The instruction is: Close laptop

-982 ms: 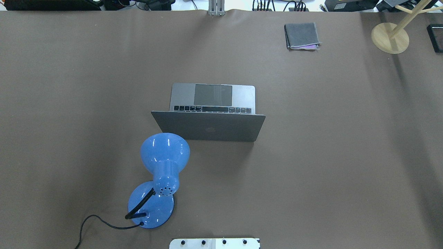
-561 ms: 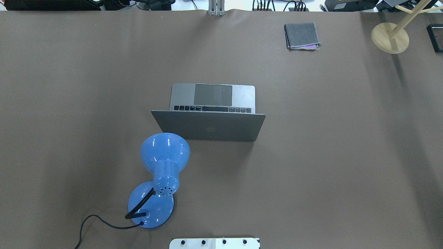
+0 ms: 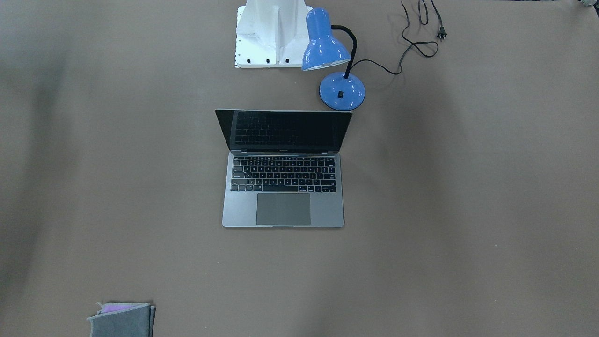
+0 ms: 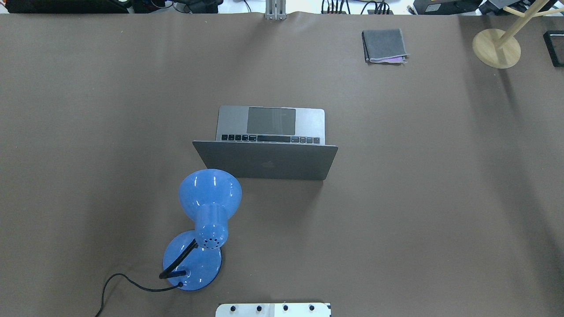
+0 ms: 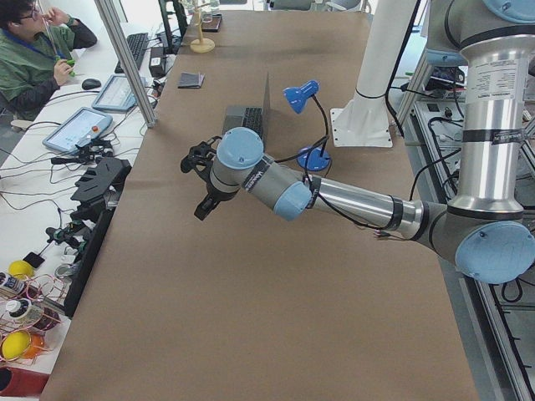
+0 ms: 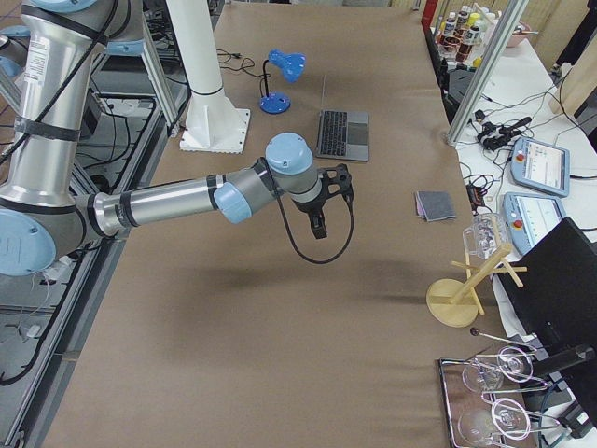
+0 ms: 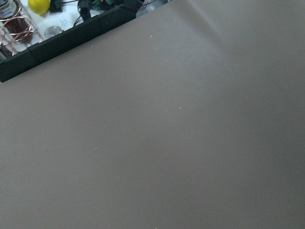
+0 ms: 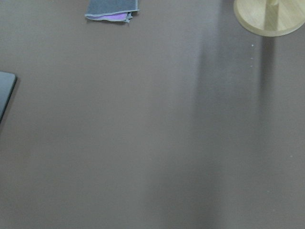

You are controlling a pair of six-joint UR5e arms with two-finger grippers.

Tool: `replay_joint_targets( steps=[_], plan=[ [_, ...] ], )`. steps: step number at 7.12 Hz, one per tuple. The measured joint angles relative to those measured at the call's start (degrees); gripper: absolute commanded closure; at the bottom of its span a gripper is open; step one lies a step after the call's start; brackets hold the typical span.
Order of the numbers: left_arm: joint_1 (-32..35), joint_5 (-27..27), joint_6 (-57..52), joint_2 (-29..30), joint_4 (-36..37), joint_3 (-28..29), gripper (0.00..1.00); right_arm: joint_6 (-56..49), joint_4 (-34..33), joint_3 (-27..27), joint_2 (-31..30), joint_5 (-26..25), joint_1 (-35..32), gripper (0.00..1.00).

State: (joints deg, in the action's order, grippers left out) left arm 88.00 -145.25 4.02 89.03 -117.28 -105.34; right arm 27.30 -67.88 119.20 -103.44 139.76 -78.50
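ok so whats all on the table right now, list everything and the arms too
laptop: 1, space-grey, table centre, open, screen dark
desk lamp: 1, blue, behind the lid, toward the robot's left
folded cloth: 1, grey with purple, far side, toward the robot's right
wooden stand: 1, pale wood, far right corner
table: 1, brown cover
left gripper: 1, black, above bare table, open or shut unclear
right gripper: 1, black, above bare table, open or shut unclear
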Motion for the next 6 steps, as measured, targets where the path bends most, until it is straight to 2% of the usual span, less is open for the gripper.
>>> replay_joint_targets(
  steps=[2,4,6],
  plan=[
    [-7.8,-0.8,17.0,2.6,-6.7,-0.9,0.03,16.0,0.1,6.5,0.6,-6.1,9.4,0.02],
    [-18.0,-0.3,36.3,6.8,-7.7,-3.5,0.03,32.2,-1.9,13.7,1.5,-13.9,20.3,0.04],
    [-26.1,1.2,49.0,11.1,-7.7,-5.4,0.03,42.3,-11.4,19.6,6.6,-21.3,30.6,0.04]
  ],
)
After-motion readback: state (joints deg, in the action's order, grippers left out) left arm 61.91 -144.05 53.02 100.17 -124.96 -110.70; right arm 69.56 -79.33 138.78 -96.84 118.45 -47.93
